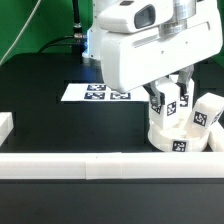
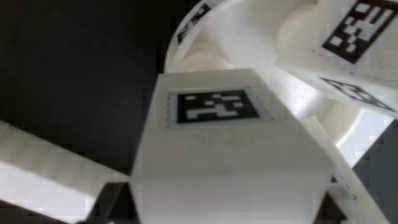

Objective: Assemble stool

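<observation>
Front rail [image 1: 100, 165]: white, runs along the near edge of the black worktop [image 1: 50, 120]. A short rail piece [image 1: 5, 128] sits at the exterior view's left.

Just behind the front rail, toward the exterior view's right: seat [image 1: 180, 142], a thick round white disc lying flat on the worktop, with a tag on its side wall.

Over the seat: jaws partly open and clamped on a leg [image 1: 163, 102], one finger on each side. The leg is upright with its tag facing out. Its lower end is at the seat's top; cannot tell if they touch.

Wrist view: the leg [image 2: 214, 130] fills the gap between the dark fingers [image 2: 114, 203], with the seat [image 2: 240, 45] curving beyond it.

Second leg [image 1: 206, 114]: tilted, at the seat's edge on the exterior view's right, touching it.

Farther back, well apart: marker board [image 1: 105, 93], flat. Arm [image 1: 150, 45] above it.
</observation>
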### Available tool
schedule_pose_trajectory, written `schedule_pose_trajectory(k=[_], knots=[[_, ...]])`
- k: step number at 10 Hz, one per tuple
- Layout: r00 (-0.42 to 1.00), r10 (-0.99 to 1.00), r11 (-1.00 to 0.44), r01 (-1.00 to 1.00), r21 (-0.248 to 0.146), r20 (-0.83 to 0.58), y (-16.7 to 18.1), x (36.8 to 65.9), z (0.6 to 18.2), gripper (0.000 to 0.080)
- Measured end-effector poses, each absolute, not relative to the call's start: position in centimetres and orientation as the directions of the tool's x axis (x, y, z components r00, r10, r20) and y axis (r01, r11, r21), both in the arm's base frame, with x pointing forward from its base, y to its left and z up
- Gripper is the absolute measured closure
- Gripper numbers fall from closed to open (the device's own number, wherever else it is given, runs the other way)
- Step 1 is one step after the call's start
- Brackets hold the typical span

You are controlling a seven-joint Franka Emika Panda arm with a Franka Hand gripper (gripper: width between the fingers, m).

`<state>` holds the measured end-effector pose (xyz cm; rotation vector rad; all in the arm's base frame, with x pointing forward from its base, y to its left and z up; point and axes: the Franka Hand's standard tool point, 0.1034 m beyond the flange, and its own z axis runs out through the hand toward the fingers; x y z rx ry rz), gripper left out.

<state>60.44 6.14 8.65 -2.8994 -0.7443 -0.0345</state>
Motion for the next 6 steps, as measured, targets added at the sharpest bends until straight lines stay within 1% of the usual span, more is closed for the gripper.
schedule_pose_trajectory(k=[2, 3, 4, 5, 6], knots=[[0.931, 0.362, -0.920, 0.365, -0.143, 0.051, 5.9, 60.6, 8.7, 0.0456], [0.969, 0.237, -0.957, 0.245, -0.154, 0.069, 5.4, 60.5, 8.7, 0.0456], [0.990, 0.118, -0.978, 0.130, -0.166, 0.078, 5.0, 59.8, 8.5, 0.0456], [0.994, 0.036, -0.983, 0.054, -0.177, 0.101, 4.8, 59.4, 8.3, 0.0456], [0.988, -0.101, -0.979, -0.077, -0.189, 0.120, 4.7, 59.2, 8.3, 0.0456]])
